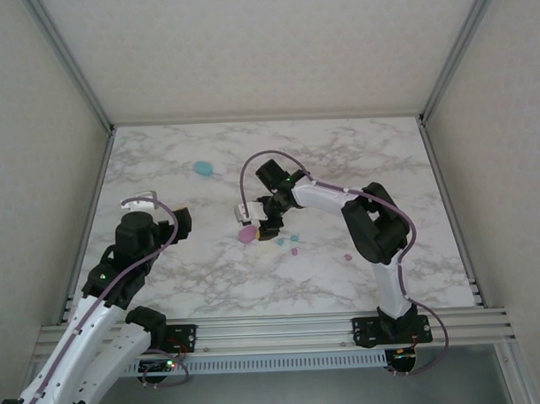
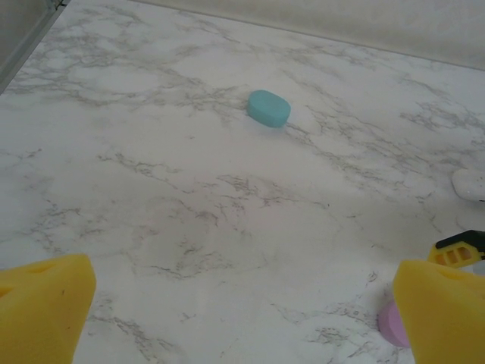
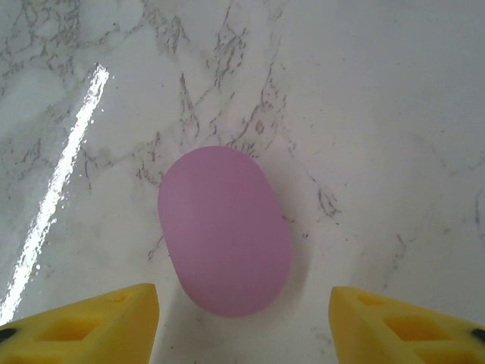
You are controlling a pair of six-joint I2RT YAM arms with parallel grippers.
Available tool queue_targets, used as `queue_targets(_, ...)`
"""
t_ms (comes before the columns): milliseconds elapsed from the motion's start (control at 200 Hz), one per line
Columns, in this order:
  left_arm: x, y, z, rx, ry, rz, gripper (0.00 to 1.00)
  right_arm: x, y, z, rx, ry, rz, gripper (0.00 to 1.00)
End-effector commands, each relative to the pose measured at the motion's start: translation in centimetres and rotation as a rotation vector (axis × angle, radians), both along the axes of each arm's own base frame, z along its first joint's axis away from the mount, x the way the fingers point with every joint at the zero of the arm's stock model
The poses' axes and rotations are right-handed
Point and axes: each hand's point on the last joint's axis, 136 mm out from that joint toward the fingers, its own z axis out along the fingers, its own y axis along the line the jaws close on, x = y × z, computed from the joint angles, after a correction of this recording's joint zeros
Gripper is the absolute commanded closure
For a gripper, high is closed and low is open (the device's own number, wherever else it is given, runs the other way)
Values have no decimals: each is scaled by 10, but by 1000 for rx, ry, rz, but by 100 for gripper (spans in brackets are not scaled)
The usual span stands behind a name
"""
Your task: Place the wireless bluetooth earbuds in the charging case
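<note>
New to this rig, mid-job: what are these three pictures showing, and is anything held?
Two robot arms stand at the near edge of a marble table. The overhead picture shows both; the other two come from a camera on each wrist, yellow fingers at the bottom. On the table lie a teal case, a pink case and tiny earbuds. The left gripper is open and empty. The right gripper is open, a finger either side of the pink case, not gripping it.

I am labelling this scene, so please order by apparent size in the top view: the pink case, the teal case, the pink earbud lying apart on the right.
1. pink case and teal case: they look about alike, so not ranked.
2. pink earbud: far smaller than both.
</note>
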Motion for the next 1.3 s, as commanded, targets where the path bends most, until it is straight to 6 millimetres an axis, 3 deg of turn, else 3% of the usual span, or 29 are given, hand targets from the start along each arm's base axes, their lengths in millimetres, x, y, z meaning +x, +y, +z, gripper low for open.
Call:
queue_targets(0,-3,8,-7,37,20,24,0,-1,3,-3,-12,8,34,39)
queue_targets(45,-3,9,-8,42,23,26,0,-11,10,-5,-17,20,61,39)
queue_targets(325,-2,9,-10,48,30,27,0,-20,16,-18,-40,68,75,44)
queue_targets(535,-1,8,-11,49,36,25,0,-22,12,-26,-77,76,59,50)
queue_targets(901,0,4,-9,30,39,13,0,-18,8,-39,-87,58,7,50)
queue_targets(1001,1,3,-7,21,36,9,0,-19,7,-41,-94,61,6,54)
queue_targets(1181,4,-5,-4,-17,35,-12,0,-21,9,-26,-59,76,-39,63)
queue_targets(1296,12,-13,-2,-71,23,-24,0,-13,12,2,18,38,-141,67)
